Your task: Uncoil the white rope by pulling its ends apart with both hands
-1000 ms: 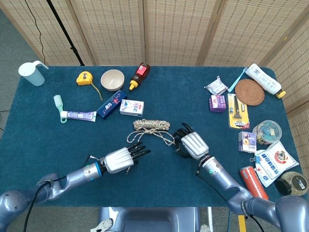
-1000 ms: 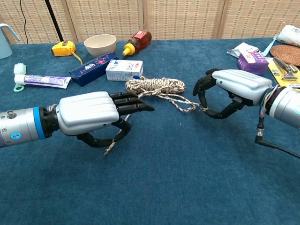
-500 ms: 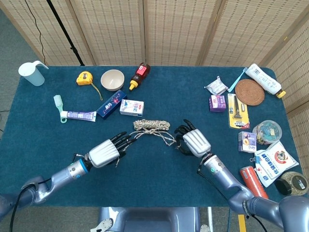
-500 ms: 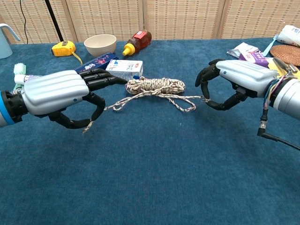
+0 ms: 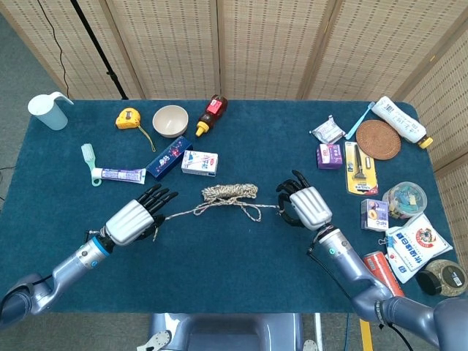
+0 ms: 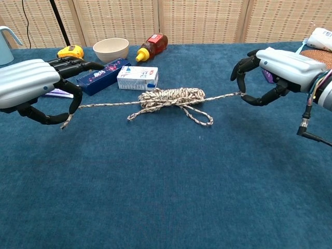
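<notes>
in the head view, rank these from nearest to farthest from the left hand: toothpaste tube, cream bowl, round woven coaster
Measured from the left hand in the head view:
1. Toothpaste tube, just beyond the hand, toward the table's left side.
2. Cream bowl, further back, near the far edge beside the tape measure.
3. Round woven coaster, far across at the table's right end.

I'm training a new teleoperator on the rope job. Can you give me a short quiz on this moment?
1. True or false: each hand pinches an end of the white rope.
2. Is the rope's middle A) pulled straight or B) bundled in a coil?
3. Which hand is nearer the white box?

Key: 1. True: left hand and right hand both hold ends. 2. B. 3. Left hand.
</notes>
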Controlling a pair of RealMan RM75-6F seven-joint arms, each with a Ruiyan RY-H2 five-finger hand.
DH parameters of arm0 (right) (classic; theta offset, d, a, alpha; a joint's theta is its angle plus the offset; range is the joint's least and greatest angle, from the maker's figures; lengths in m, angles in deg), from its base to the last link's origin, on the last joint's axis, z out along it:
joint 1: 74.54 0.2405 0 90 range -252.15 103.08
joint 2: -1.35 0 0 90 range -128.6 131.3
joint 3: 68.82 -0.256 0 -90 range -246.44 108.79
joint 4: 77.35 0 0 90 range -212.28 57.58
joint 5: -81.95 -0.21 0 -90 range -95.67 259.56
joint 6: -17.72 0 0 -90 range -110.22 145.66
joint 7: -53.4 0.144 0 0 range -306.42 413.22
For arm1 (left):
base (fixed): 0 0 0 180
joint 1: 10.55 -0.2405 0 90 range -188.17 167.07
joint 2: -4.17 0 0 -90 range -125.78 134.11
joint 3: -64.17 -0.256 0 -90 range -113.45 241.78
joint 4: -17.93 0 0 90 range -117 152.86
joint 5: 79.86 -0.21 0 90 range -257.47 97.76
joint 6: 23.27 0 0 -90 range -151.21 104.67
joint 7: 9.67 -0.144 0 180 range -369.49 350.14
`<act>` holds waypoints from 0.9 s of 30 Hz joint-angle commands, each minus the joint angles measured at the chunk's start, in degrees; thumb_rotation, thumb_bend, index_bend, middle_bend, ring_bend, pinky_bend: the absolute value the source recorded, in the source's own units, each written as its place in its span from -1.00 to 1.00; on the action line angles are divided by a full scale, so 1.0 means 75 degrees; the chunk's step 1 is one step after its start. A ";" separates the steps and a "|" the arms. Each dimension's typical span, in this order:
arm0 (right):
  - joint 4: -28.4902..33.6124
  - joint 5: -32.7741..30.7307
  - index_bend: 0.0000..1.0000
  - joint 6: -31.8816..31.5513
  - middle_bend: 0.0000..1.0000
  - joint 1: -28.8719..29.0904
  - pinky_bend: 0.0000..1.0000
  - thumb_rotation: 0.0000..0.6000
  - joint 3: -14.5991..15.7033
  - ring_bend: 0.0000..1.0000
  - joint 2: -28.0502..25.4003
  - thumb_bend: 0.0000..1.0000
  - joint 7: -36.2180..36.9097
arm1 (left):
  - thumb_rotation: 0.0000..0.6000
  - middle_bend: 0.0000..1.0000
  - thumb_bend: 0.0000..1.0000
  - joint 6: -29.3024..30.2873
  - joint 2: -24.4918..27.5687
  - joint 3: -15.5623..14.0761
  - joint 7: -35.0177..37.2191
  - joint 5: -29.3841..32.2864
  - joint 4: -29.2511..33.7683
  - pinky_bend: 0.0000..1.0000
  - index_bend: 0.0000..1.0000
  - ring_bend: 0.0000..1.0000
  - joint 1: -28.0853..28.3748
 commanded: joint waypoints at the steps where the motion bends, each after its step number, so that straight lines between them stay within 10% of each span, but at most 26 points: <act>1: -0.0020 -0.0033 0.44 -0.0005 -0.37 -0.0012 -1.00 1.00 -0.0028 -0.54 -0.0037 -0.09 0.0002 | 1.00 -1.00 -0.25 0.0014 0.0040 0.0029 0.0027 0.0037 -0.0031 -1.00 0.26 -1.00 -0.0049; 27: -0.0098 -0.0337 0.45 -0.0277 -0.35 -0.0389 -1.00 1.00 -0.0180 -0.53 -0.0652 -0.08 0.0031 | 1.00 -1.00 -0.25 0.0215 0.0641 0.0346 0.0487 0.0636 -0.0378 -1.00 0.26 -1.00 -0.0869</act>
